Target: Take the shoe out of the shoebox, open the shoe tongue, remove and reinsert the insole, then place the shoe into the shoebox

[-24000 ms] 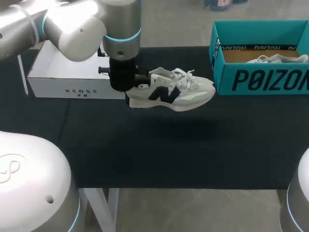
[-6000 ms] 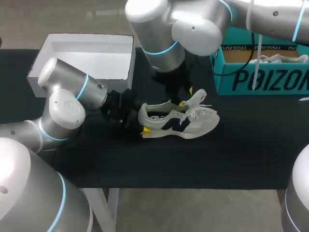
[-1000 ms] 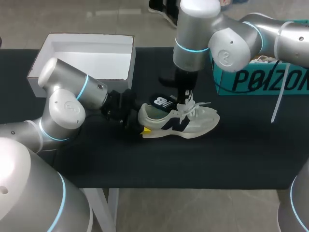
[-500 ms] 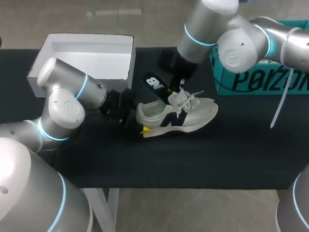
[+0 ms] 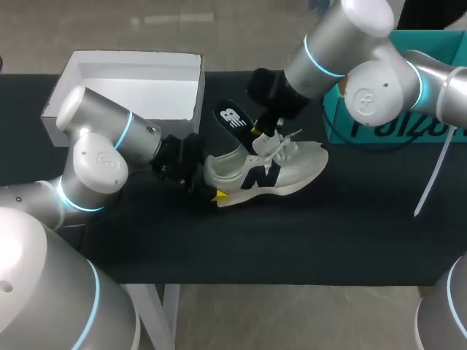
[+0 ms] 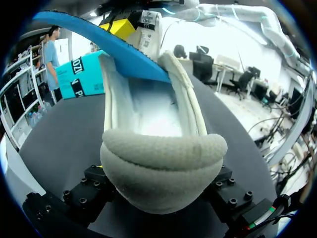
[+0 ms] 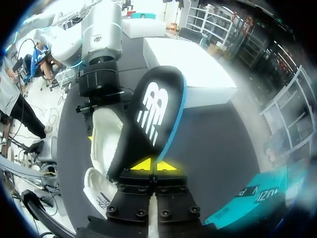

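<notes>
**Insole halfway out, shoe braced at the heel**

On the black table (image 5: 292, 240), seen from the head view, an open white box (image 5: 131, 80) sits toward 10 o'clock. The teal shoebox (image 5: 337, 125) is at 2 o'clock, mostly hidden behind the right arm. The shoe (image 5: 284, 171) lies near the middle, toe to 3 o'clock and heel to 9 o'clock. Its insole (image 5: 235, 120) sticks up out of the opening toward 11 o'clock.

The left gripper (image 5: 208, 179) has the heel clamped between its fingers, as far as I can judge; only one yellow tip shows. The right gripper (image 7: 155, 165) pinches the insole, its tips nearly together.

This looks like the removal step, partly done. The next move calls for drawing the insole farther up and back until its front end clears the shoe, with the heel held firm.

The left wrist view alone shows the insole's blue underside and the bare white footbed beneath it. The right wrist view shows the pinch itself and the insole's black top.
</notes>
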`<state>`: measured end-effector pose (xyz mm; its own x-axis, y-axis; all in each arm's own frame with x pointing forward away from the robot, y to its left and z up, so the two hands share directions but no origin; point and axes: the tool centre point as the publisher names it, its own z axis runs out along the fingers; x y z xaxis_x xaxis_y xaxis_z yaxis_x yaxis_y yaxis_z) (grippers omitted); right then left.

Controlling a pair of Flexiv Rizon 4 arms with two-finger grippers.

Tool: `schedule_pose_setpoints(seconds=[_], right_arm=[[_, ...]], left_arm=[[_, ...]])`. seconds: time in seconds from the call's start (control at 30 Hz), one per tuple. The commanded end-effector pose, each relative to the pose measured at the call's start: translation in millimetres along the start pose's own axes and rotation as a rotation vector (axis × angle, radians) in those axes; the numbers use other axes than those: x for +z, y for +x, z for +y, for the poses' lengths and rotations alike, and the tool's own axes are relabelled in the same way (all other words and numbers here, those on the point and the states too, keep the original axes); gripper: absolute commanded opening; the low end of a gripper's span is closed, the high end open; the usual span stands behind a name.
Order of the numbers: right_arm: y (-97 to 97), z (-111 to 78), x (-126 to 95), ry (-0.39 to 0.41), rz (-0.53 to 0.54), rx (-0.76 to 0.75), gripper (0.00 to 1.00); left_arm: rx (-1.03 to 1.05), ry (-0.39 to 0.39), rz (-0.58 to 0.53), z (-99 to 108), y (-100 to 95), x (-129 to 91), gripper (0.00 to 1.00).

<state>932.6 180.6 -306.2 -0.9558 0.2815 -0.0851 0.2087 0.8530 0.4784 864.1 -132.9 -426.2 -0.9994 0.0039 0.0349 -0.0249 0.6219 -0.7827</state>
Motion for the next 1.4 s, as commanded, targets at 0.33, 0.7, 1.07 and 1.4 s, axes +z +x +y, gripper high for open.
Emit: schedule_pose_setpoints(seconds=[0.33, 0.7, 1.07, 1.4], right_arm=[[-8.4, 15.5, 30, 0.004, 0.040, -0.003, 0.00], [-15.2, 37.9, 13, -0.027, 0.020, -0.023, 0.00], [-33.8, 44.8, -73, -0.045, -0.079, 0.062, 0.00], [-35.5, 48.2, -81, -0.032, -0.092, 0.072, 0.00]], left_arm=[[0.002, -0.001, 0.001, 2, 2.7, 4, 0.00], [0.002, -0.001, 0.001, 2, 2.7, 4, 0.00], [0.002, -0.001, 0.001, 2, 2.7, 4, 0.00], [0.002, -0.001, 0.001, 2, 2.7, 4, 0.00]])
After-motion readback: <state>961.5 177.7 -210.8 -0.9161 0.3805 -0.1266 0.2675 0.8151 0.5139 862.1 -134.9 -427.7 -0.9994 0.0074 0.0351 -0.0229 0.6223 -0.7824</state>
